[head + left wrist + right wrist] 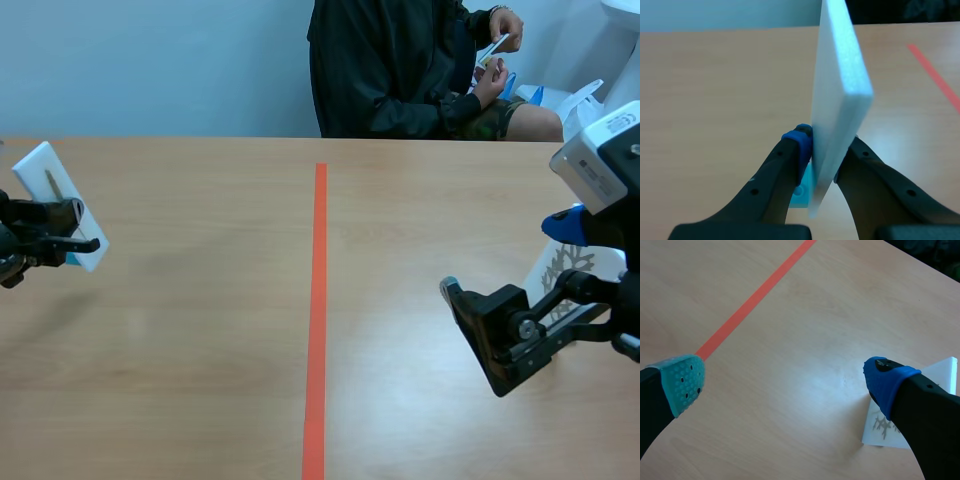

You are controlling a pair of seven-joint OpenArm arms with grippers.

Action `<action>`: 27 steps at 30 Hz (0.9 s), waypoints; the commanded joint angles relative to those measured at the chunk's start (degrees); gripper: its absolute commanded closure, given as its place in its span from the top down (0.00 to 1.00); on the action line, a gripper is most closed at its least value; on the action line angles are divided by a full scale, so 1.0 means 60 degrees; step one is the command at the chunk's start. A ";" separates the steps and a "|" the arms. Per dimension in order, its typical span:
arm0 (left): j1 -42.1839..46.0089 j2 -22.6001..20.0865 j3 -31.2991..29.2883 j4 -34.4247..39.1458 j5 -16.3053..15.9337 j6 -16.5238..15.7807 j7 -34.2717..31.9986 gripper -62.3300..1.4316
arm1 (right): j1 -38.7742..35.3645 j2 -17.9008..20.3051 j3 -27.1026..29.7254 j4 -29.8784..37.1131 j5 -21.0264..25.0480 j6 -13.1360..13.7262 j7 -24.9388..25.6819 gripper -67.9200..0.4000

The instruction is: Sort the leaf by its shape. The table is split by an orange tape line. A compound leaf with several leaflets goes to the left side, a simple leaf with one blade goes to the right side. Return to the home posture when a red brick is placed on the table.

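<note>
Open tabletop (190, 320) flanks tape line (318, 300); leaf card (877, 432) by right gripper (785, 382).

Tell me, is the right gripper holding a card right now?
No, the right gripper is open and empty; the white card lies on the table beside its blue pad.

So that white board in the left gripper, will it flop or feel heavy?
Probably stiff: the white board stands straight out of the left gripper without sagging. Likely light for its size, since its thick edge looks like foam. It may dent under a hard pinch.
</note>
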 commanded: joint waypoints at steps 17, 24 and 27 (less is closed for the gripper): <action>-0.1377 0.0047 0.0018 -0.2772 -0.0696 0.0393 -0.1253 0.09 | 0.0066 0.0044 0.0080 0.0033 0.0066 -0.0033 0.0135 1.00; -0.1381 0.0102 0.0029 -0.2918 -0.0699 0.0386 -0.1494 0.09 | 0.0066 0.0044 0.0080 0.0033 0.0066 -0.0033 0.0135 1.00; -0.1377 0.0098 0.0076 -0.2922 -0.0696 0.0386 -0.1490 0.09 | 0.0066 0.0044 0.0080 0.0033 0.0066 -0.0033 0.0131 1.00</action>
